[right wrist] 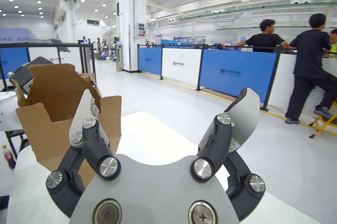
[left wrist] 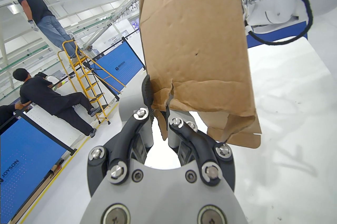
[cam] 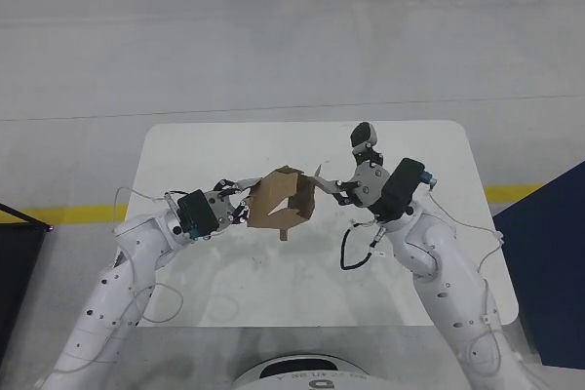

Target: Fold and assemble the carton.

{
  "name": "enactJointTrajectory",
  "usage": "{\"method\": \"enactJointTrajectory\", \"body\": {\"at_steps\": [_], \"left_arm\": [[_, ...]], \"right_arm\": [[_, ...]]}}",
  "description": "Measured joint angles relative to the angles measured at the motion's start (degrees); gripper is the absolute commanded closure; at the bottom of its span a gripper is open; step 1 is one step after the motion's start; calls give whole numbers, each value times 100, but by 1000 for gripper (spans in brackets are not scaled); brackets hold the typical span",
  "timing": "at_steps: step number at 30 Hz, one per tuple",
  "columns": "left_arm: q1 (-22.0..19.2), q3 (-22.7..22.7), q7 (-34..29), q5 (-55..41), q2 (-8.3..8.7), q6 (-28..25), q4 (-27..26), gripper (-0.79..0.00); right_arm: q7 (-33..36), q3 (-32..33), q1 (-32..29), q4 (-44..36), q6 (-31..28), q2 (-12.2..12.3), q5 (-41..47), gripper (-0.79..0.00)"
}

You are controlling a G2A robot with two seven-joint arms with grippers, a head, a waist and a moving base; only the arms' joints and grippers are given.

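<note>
Carton [cam: 285,200] hangs centre frame in the top view, lifted off the white tabletop [cam: 400,283], half opened with its flaps loose. The left end effector [left wrist: 159,109] pinches a ragged flap edge, seemingly to steady the body in mid-air. The right end effector [right wrist: 164,109] is spread wide just beside the open side, one finger [right wrist: 83,106] close to a wall, and I can't tell if it touches. It looks lined up to press a flap in.

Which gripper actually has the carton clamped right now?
The left gripper: it is shut on the carton's torn edge. The right gripper stands open beside it.
</note>
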Motion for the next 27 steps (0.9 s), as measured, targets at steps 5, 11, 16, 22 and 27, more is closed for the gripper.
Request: {"method": "enactJointTrajectory", "body": {"at_steps": [5,11,16,22,27], "left_arm": [[-59,6,-24,-78,12,100,62,0],[-91,26,-183,-37,20,377,77,0],[-91,37,-183,419,48,813,25,0],[-75,-5,-47,680,92,956,-70,0],[-73,-17,-130,695,103,1118,-73,0]], "right_arm": [[477,3,121,-66,-590,51,33,-785],[765,125,150,-261,-636,91,70,-785],[1194,276,70,-558,-407,135,-231,-785],[2109,226,139,-829,-609,179,-210,-785],[2586,101,228,-930,-762,196,-5,-785]]}}
